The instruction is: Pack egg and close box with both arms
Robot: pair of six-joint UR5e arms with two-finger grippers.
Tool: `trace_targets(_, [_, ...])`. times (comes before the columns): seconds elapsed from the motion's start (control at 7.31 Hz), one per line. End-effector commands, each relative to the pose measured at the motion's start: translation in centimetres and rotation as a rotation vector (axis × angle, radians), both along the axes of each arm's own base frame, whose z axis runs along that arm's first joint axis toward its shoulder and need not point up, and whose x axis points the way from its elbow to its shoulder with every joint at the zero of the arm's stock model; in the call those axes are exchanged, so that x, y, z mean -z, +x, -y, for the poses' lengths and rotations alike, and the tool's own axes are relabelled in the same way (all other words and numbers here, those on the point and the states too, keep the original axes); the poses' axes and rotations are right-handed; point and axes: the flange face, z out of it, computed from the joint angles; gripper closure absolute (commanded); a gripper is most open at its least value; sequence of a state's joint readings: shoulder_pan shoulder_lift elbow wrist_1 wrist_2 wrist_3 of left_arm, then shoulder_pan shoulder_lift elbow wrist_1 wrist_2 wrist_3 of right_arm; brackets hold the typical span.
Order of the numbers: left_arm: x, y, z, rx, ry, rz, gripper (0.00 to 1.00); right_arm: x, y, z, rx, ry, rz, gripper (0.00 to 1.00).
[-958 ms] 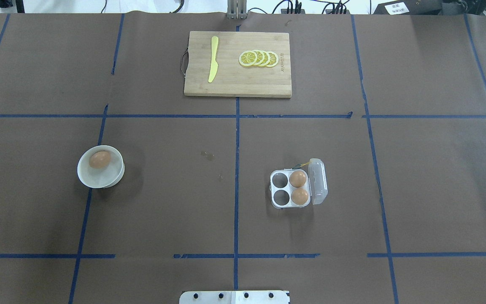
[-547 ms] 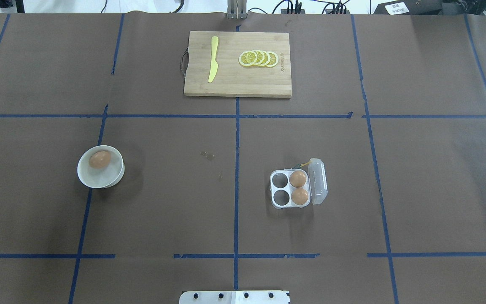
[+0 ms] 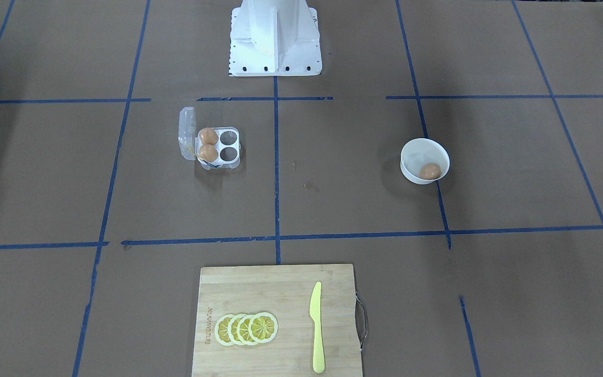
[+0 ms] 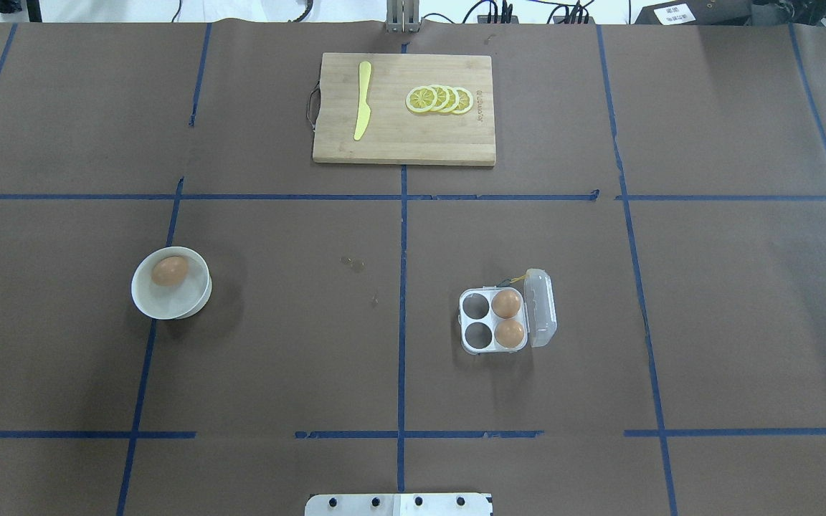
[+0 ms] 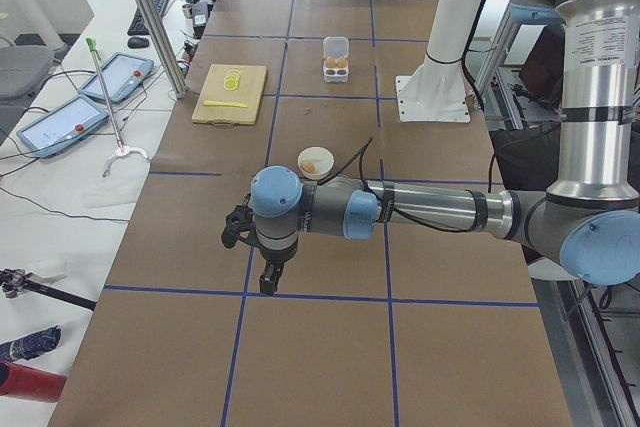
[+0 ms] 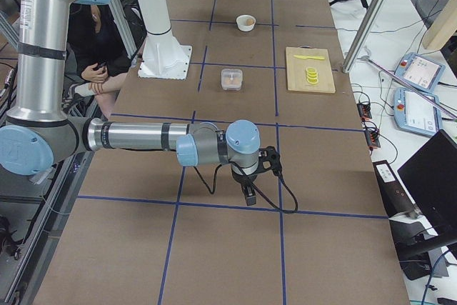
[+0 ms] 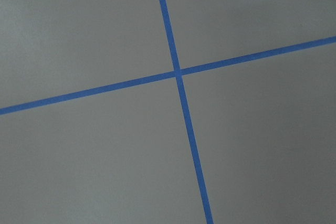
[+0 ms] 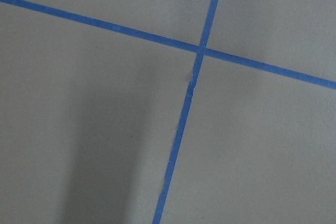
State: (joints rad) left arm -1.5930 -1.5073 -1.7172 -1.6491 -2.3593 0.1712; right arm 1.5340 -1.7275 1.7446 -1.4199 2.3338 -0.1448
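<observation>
**Step 1 pending: collect the egg from the bowl**

I judge that packing has not yet begun. The small, smooth orange-brown egg [image 4: 170,271] lies in the round white bowl [image 4: 169,299] on the left half of the brown paper-covered counter [image 4: 298,358]. It is well apart from the small square clear-plastic box [image 4: 476,333], which sits right of the centre line. The hinged transparent lid [image 4: 540,308] stands open on the box's right side. The two cells beside it hold brown eggs; the two left cells are empty.

The left hand [image 5: 267,282], a black open frame, hangs over bare counter at the far left end. The right hand [image 6: 247,194] does likewise at the right end. I cannot tell whether either is wide or narrow.

Next move, in my judgement:
1. Bring the left hand over the bowl.
2. Lower it inside the rim.
3. Close gently, because the rounded shell may roll.
</observation>
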Motion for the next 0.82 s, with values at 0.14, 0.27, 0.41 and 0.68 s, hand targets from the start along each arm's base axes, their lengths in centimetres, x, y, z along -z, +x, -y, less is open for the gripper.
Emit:
trace_targets(0.14, [4.6, 0.0, 2.2, 0.000, 0.397, 0.014, 0.00, 1.8, -0.1, 0.9, -0.002, 0.165, 0.011, 0.00])
trace_targets(0.27, [5.1, -0.1, 1.5, 0.003, 0.513, 0.017, 0.00, 1.6, -0.1, 0.9, -0.002, 0.162, 0.009, 0.00])
trace_targets(0.41, [5.5, 0.2, 2.4, 0.003, 0.556, 0.007, 0.00, 1.2, 0.0, 0.6, -0.002, 0.156, 0.007, 0.00])
trace_targets(0.68, [6.2, 0.9, 1.7, -0.031, 0.586, -0.097, 0.00, 0.9, -0.2, 0.4, 0.005, 0.149, 0.032, 0.00])
